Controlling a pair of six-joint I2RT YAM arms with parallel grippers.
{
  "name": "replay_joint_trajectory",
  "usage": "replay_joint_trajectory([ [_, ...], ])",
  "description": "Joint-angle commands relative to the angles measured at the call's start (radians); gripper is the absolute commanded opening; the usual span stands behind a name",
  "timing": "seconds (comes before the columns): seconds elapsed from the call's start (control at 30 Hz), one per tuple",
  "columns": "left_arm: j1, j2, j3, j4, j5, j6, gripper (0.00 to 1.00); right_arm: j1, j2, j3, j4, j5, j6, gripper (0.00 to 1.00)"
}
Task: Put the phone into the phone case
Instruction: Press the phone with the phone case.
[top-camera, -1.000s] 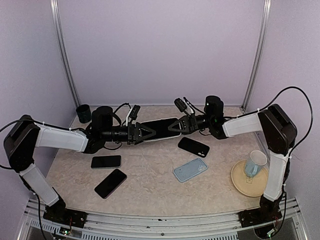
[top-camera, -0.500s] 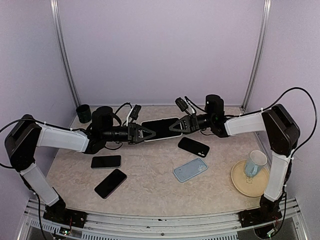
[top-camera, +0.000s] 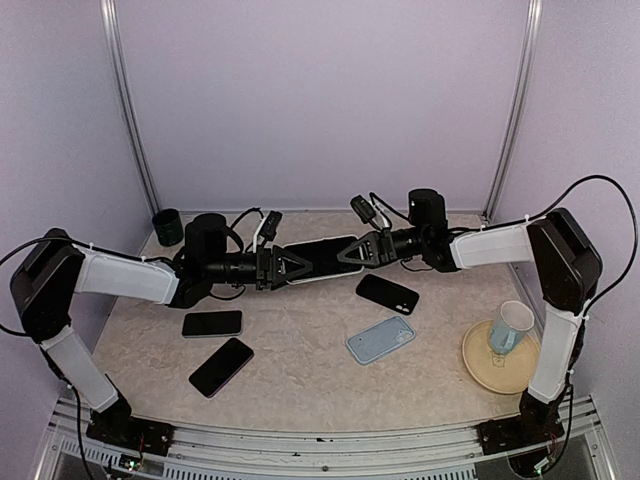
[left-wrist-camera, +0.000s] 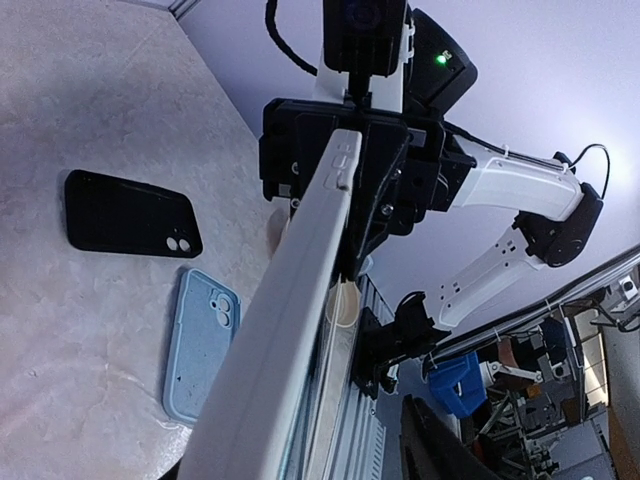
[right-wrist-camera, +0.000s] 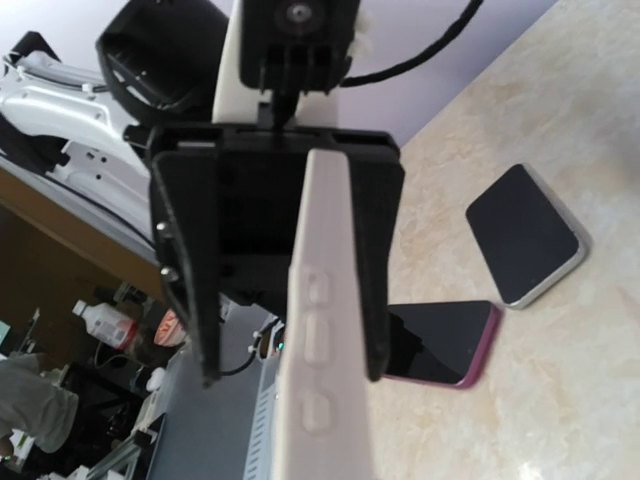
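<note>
no readable text, brand or number shows on the raised phone (top-camera: 322, 257) or the blue case (top-camera: 381, 339).

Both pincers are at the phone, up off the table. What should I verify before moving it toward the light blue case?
1. Right pincer grip: ok, shut on one end of the phone.
2. Left pincer grip: not ok, its jaws stand apart around the other end, with a gap on one side.
3. Phone off the table: ok, held in the air between the arms.
4. Light blue case free: ok, it lies flat with nothing on it.
5. Case's open side up: cannot tell.
</note>
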Motion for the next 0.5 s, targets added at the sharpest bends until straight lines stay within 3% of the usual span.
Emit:
replay_joint_trajectory([
  [0.0, 0.016, -0.011, 0.013, -0.008, 0.003, 0.013, 0.50, -0.008, -0.045, 0.029, -0.003, 0.030, -0.030, 0.06],
  [0.23, 0.046, -0.064, 0.034, -0.162, -0.055, 0.113, 0.51, -0.010, -0.047, 0.036, -0.037, 0.039, -0.044, 0.06],
  [0.47, 0.061, -0.097, 0.012, -0.165, -0.056, 0.126, 0.44, -0.009, -0.043, 0.030, -0.041, 0.039, -0.050, 0.06],
])
